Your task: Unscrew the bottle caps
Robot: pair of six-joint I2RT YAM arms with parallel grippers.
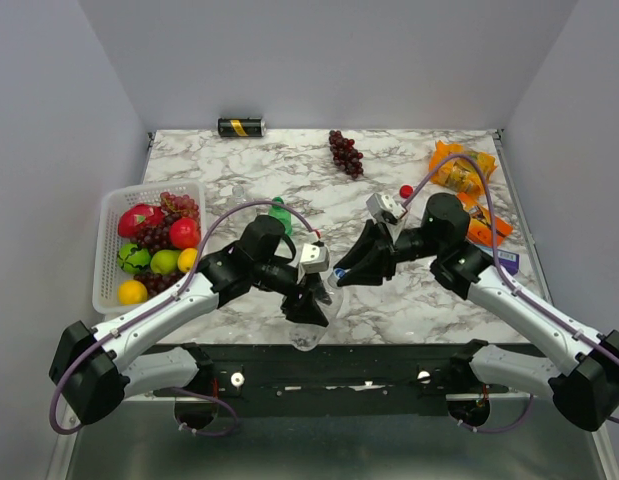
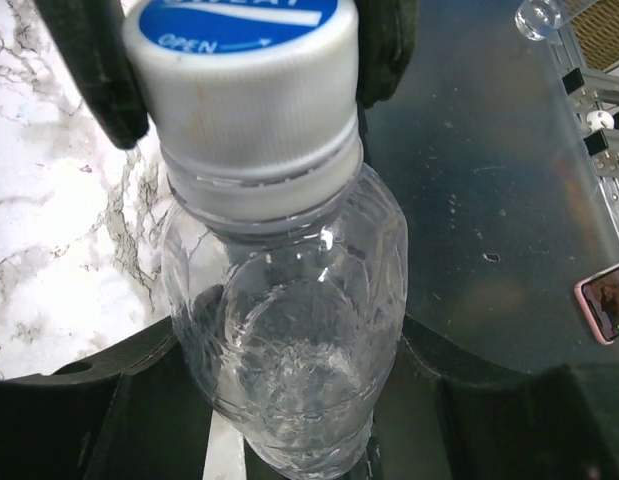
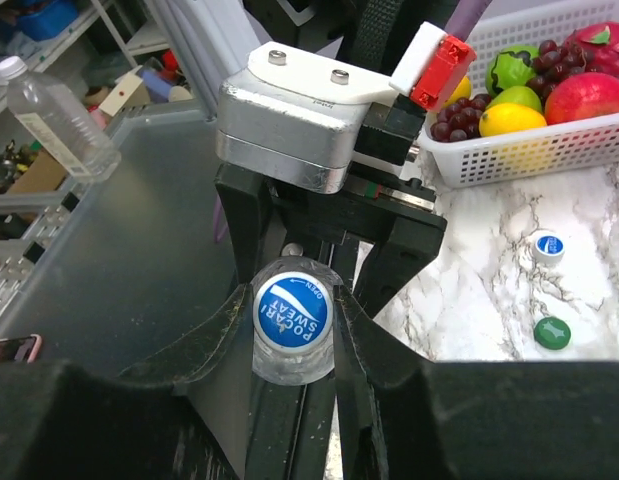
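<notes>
Top external first: where's the bottle point(image 1: 307, 332)?

– Held up over the near edge of the tabletop point(image 1: 249, 170), between the two arms. The left end effector point(image 1: 311, 300) is clamped round its body. The right end effector point(image 1: 339, 275) meets it from the far right side.

– And the cap?

– The right wrist view looks square onto the cap point(image 3: 292, 315), blue face to the lens. Both fingers point(image 3: 214, 340) hug its sides, pinching it. The left wrist view agrees: a dark pad on either side of the white rim.

– So the long axis?

– It runs from the left end effector up into the right one, cap end leading. To my eye it lines up with the right wrist's roll, which a twist needs. The right arm is on the cap; the left only braces.

– What's in the containers?

– The bottle looks empty; I see no liquid line. The basket point(image 1: 104, 240) at the left holds red and green fruit, a lemon and grapes. A blue cap point(image 3: 549, 245) and a green cap point(image 3: 552, 332) lie loose on the tabletop beside it.
</notes>
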